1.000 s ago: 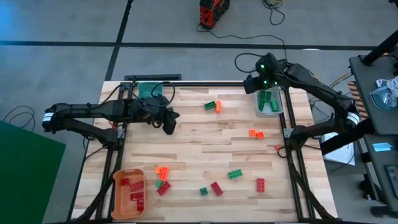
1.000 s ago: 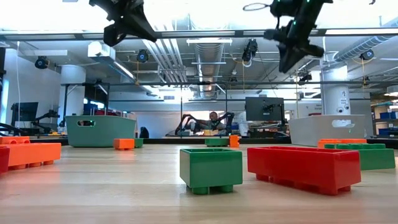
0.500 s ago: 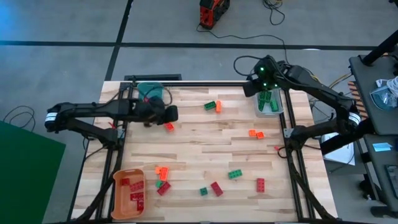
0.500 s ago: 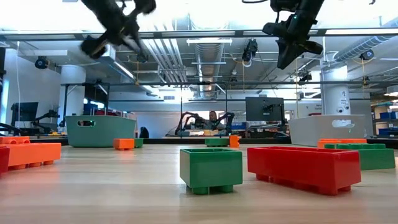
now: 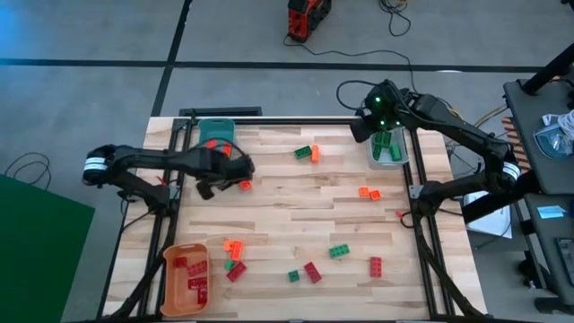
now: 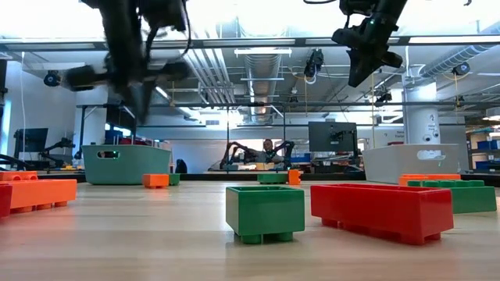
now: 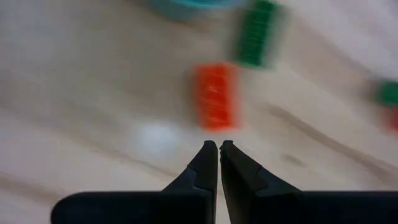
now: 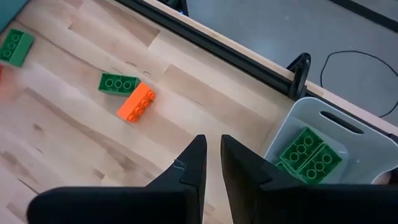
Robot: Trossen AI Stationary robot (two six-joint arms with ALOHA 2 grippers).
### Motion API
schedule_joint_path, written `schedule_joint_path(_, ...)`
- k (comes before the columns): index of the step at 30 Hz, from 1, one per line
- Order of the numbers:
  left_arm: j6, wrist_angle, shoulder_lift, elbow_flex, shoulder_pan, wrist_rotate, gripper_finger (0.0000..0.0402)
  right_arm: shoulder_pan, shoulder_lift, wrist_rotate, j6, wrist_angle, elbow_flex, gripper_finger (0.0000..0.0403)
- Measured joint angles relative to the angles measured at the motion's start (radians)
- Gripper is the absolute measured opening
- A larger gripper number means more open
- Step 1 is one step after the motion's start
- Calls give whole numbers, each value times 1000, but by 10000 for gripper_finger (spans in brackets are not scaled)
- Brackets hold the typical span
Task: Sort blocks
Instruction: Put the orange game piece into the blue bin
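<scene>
The blocks are small studded plastic bricks in red, orange and green, scattered over the wooden worktop (image 5: 287,215). Near the far edge a green brick (image 5: 303,152) and an orange brick (image 5: 315,154) lie touching. An orange pair (image 5: 369,192) sits toward the right edge. Near the front edge lie a green brick (image 5: 339,252), a red brick (image 5: 376,266), another red brick (image 5: 311,272) and a small green one (image 5: 293,276); a mixed cluster (image 5: 233,256) of orange, green and red lies just beside the orange bin (image 5: 170,269) at the front left corner, which holds red bricks. The grey bin (image 5: 405,158) at the far right corner holds green bricks (image 8: 309,154). A teal bin (image 5: 215,127) stands at the far left.

The left gripper (image 7: 218,148) hangs above the worktop near the teal bin, its fingers pressed together and holding nothing; an orange-red brick (image 7: 215,96) lies on the wood just ahead of its tips, with a green brick (image 7: 257,34) farther on. The right gripper (image 8: 210,154) hovers beside the grey bin's edge, its fingers a narrow slit apart and empty.
</scene>
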Motion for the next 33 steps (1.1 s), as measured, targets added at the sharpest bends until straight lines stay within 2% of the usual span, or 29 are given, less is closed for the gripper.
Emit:
schedule_joint_path(3,-24,-49,28,-1,0,15,2,0,0,0,-14,0,0,38)
schedule_joint_path(7,-8,21,34,0,0,6,23,0,0,0,-36,0,0,38)
schedule_joint_path(12,-59,38,67,0,4,-10,77,0,0,0,-70,8,0,38)
schedule_joint_path(17,-79,166,141,0,17,-10,139,0,0,0,-101,32,0,38)
schedule_joint_path(22,-106,144,204,0,40,2,185,0,0,-27,-119,30,0,38)
schedule_joint_path(26,-97,147,229,0,55,22,202,0,0,-27,-127,30,0,38)
schedule_joint_path(33,-59,165,272,-5,95,19,206,0,0,-28,-131,30,0,38)
